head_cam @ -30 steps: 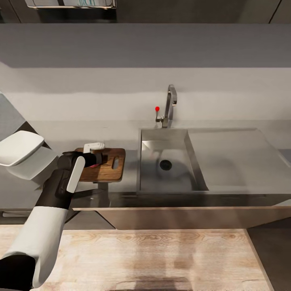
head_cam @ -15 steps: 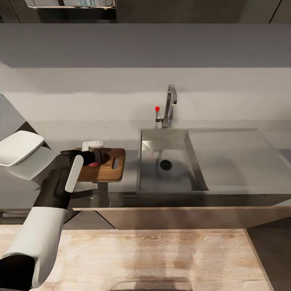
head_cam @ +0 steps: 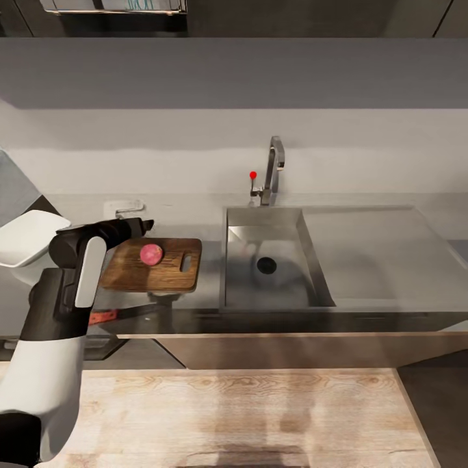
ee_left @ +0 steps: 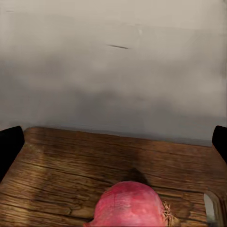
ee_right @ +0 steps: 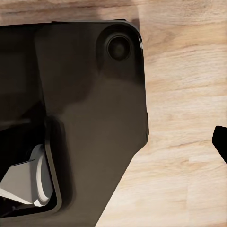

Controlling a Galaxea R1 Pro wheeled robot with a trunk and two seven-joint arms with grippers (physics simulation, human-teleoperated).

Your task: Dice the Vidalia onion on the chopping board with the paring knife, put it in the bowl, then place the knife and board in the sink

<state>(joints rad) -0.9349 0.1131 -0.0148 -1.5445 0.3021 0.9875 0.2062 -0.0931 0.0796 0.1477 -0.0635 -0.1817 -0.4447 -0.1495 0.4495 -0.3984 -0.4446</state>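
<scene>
While my left gripper (head_cam: 144,225) hangs spread and empty just behind the chopping board (head_cam: 153,273), the onion (head_cam: 151,254) sits on it; paring knife (head_cam: 104,316) lies near the counter's front edge. I'd grab its red handle squarely. Right gripper: can't tell.

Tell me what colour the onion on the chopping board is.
Pinkish red onion, best seen in the left wrist view.

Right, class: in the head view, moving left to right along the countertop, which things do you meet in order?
White bowl → chopping board with the onion on it → sink basin with its drain → drainboard.
</scene>
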